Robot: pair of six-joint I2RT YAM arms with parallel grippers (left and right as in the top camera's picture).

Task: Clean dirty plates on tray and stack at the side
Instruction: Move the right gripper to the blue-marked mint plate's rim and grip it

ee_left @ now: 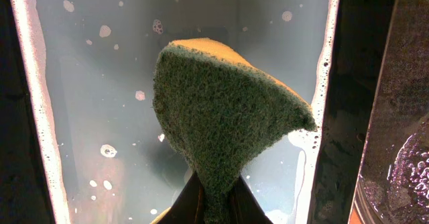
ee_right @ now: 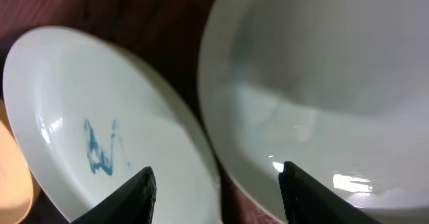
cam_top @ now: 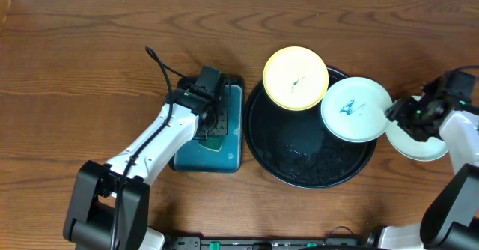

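Note:
The black round tray [cam_top: 307,156] holds a pale yellow plate [cam_top: 296,78] on its upper left rim. A mint-white plate [cam_top: 356,109] with a blue-green smear [ee_right: 100,150] leans on the tray's right rim. A clean mint-white plate [cam_top: 419,141] lies on the table to the right of the tray and fills the upper right of the right wrist view [ee_right: 322,83]. My right gripper [cam_top: 404,114] [ee_right: 218,197] is open, its fingers straddling the gap between the two white plates. My left gripper [cam_top: 213,119] [ee_left: 214,207] is shut on a green-and-yellow sponge [ee_left: 228,110].
A rectangular teal tray [cam_top: 228,156] with soapy water [ee_left: 94,103] sits left of the black tray, under the left gripper. Water drops lie on the black tray's floor. The wooden table's far edge runs along the top of the overhead view.

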